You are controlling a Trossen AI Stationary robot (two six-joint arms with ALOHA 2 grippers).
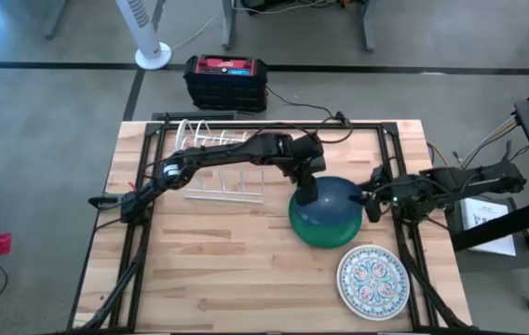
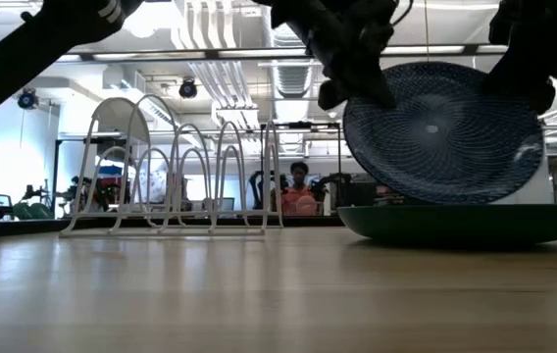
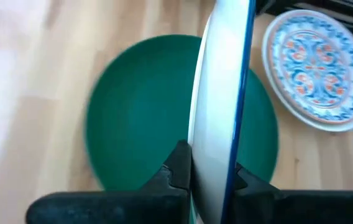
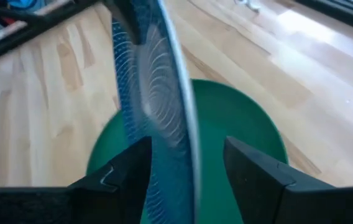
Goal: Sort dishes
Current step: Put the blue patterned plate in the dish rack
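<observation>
L gripper (image 3: 207, 180) is clamped tight on the rim of the blue plate (image 1: 339, 200), w/ one finger (image 3: 173, 171) on the white underside and the other on the blue-glazed face; the plate stands nearly on edge, lifted clear above the green plate (image 1: 320, 233) that lies flat on the table (image 1: 218, 270) right under both sets of fingers. R gripper (image 4: 186, 168) is at the opposite rim of the same blue plate, fingers (image 4: 251, 168) spread apart w/ the plate's edge passing between them; gaps show on both sides so it isn't gripping. In the low view the blue plate (image 2: 443, 132) leans, its patterned face toward the camera, just over the green plate (image 2: 465, 224). The floral plate (image 1: 372, 281) lies flat on the table near the R fingers, beside the green one, not touching. White wire rack (image 1: 218, 163) stands well apart beyond the L fingers, no plate in it. A person (image 2: 298, 191) shows far off behind the rack
</observation>
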